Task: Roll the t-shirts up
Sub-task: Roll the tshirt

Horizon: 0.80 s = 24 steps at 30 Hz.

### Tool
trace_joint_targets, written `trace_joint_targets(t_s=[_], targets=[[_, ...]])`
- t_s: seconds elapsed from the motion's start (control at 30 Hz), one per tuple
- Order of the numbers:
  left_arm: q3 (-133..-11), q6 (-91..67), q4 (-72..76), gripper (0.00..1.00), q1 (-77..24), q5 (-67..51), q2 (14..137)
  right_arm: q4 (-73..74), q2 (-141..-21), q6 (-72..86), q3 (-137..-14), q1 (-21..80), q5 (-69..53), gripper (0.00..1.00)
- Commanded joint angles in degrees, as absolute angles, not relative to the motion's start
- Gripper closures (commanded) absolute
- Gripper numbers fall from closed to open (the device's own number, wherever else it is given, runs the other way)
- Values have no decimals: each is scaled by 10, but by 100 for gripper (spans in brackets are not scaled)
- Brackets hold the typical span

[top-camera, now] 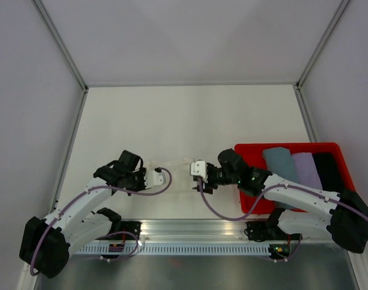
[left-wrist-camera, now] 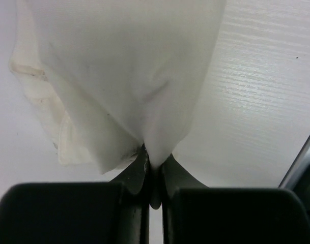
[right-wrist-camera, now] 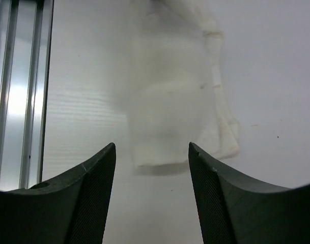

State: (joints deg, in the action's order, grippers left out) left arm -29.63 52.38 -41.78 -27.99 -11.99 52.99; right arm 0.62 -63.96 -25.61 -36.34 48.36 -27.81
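A cream-white t-shirt (top-camera: 178, 167) lies folded into a narrow strip on the white table between my two grippers. My left gripper (top-camera: 162, 177) is shut on its left end. In the left wrist view the cloth (left-wrist-camera: 124, 76) is pinched into a point between the shut fingers of the left gripper (left-wrist-camera: 155, 158) and fans out ahead, its hem at the left. My right gripper (top-camera: 197, 170) is open and empty just right of the shirt. In the right wrist view the shirt's folded end (right-wrist-camera: 170, 107) lies flat a little ahead of the right gripper's (right-wrist-camera: 151, 148) spread fingers, untouched.
A red bin (top-camera: 338, 149) at the right holds three rolled garments: grey-blue (top-camera: 280, 162), lavender (top-camera: 306, 167) and black (top-camera: 326, 167). An aluminium rail (top-camera: 196, 228) runs along the near edge and also shows at the left of the right wrist view (right-wrist-camera: 22, 91). White walls enclose the table.
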Motion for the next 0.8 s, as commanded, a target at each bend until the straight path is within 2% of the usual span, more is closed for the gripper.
trace_joint_targets(t_s=[0.0,0.03,0.2,0.27,0.5,0.6,0.67,0.7,0.73,0.77], targets=[[-343,560,-468,92,-253,-211,564,38,-655,-417,-347,553,-145,35],[-346,562,-469,92,-250,-214,569,28,-663,-428,-345,585,-90,35],[-362,583,-479,92,-237,-233,590,10,-710,-472,-343,623,-58,34],[-367,591,-488,91,-234,-237,599,-20,-742,-476,-337,644,11,34],[-369,603,-496,89,-218,-241,599,-104,-830,-449,-337,650,55,35],[-366,610,-497,89,-216,-242,593,-124,-863,-425,-350,650,93,40],[-367,610,-498,89,-216,-243,590,-120,-881,-418,-362,646,93,61],[-367,610,-500,89,-213,-245,591,-106,-895,-410,-367,645,91,74],[-373,611,-503,89,-213,-250,590,-95,-898,-397,-380,637,83,92],[-375,613,-507,89,-211,-252,593,-81,-898,-390,-386,632,72,97]])
